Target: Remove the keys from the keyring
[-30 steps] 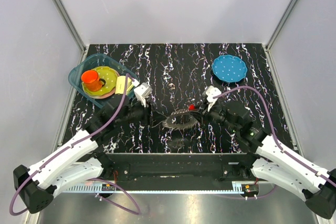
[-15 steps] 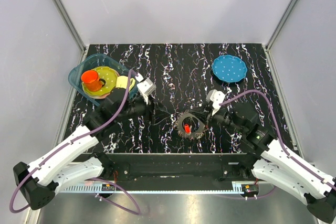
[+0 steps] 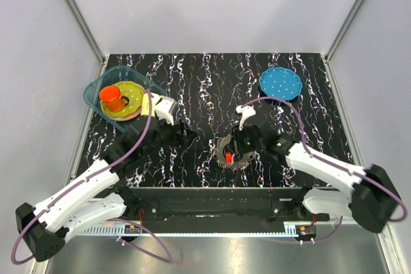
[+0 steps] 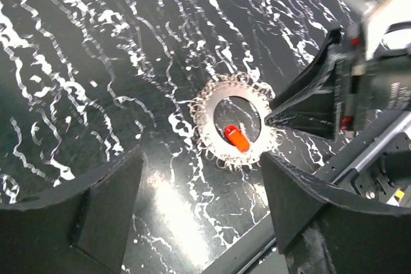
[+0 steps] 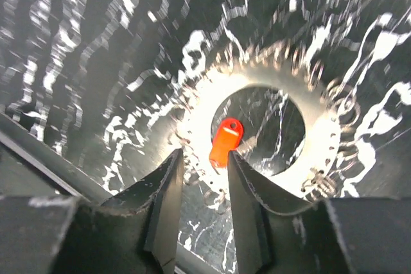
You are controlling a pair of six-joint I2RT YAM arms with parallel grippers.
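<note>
Two grippers faced the fringed keyring [image 5: 314,133] lying flat on the marbled table [image 3: 192,75] as we judged the red key [image 5: 225,140] inside it not yet freed: our right gripper [image 5: 205,158], fingers narrowly parted above it, had next to pinch it, while the left gripper [image 4: 200,158] gaped empty.

Plain pale grey walls [image 3: 212,4] joined by slanting aluminium posts [image 3: 76,14] enclose the left, far and right edges of a black, white-veined table [image 3: 212,81] under even light.
</note>
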